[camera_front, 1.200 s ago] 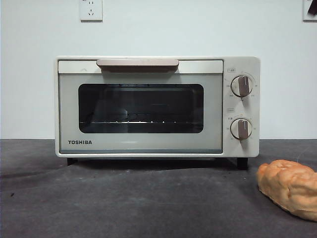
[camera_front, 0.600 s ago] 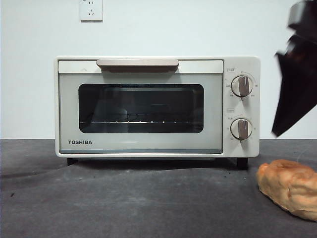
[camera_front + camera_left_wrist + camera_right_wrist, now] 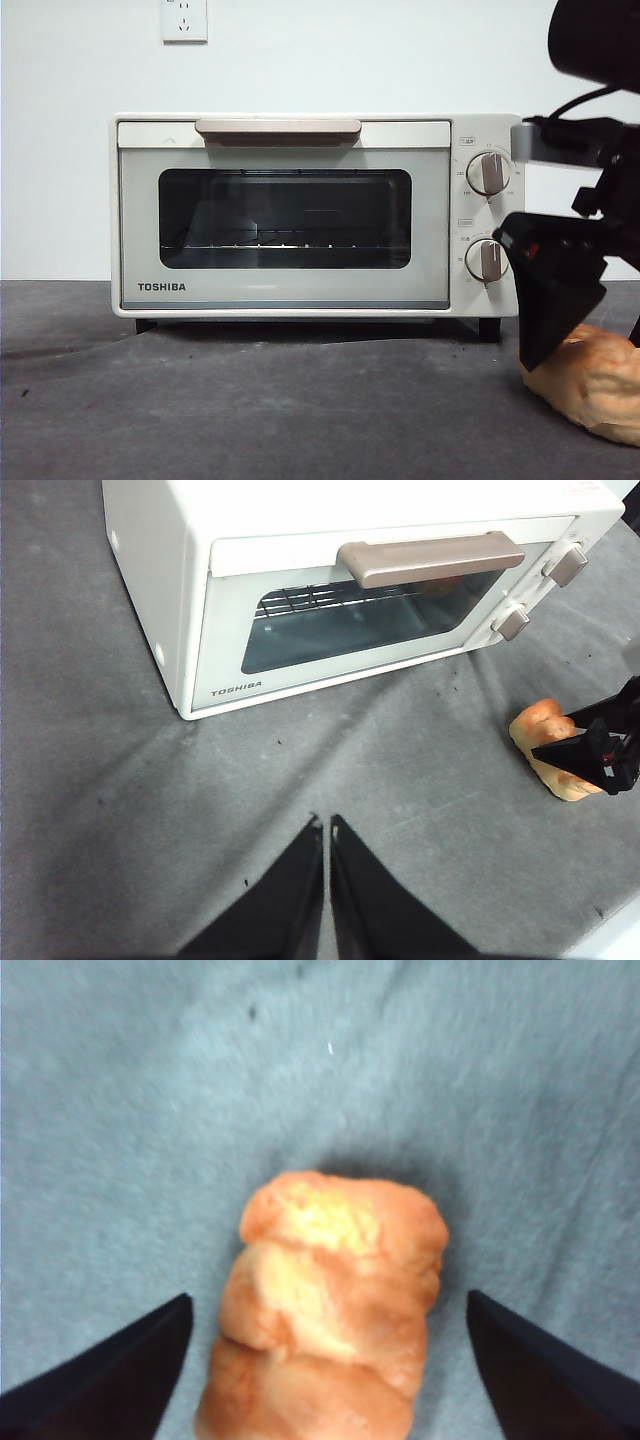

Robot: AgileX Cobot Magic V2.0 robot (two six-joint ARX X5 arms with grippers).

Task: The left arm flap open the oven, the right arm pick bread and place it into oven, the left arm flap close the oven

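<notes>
The right claw (image 3: pixel 325 1360) hangs over the bread (image 3: pixel 325 1320) with jaws spread wide to either side, not gripping; the bread lies on the worktop (image 3: pixel 250 400) just right of the oven (image 3: pixel 300 215), whose door looks shut; a loaf lifted now has nowhere to go. The left claw (image 3: pixel 326 830), jaws nearly together, waits well short of the handle (image 3: pixel 430 558); a lumpy glossy crust may also slip.
</notes>
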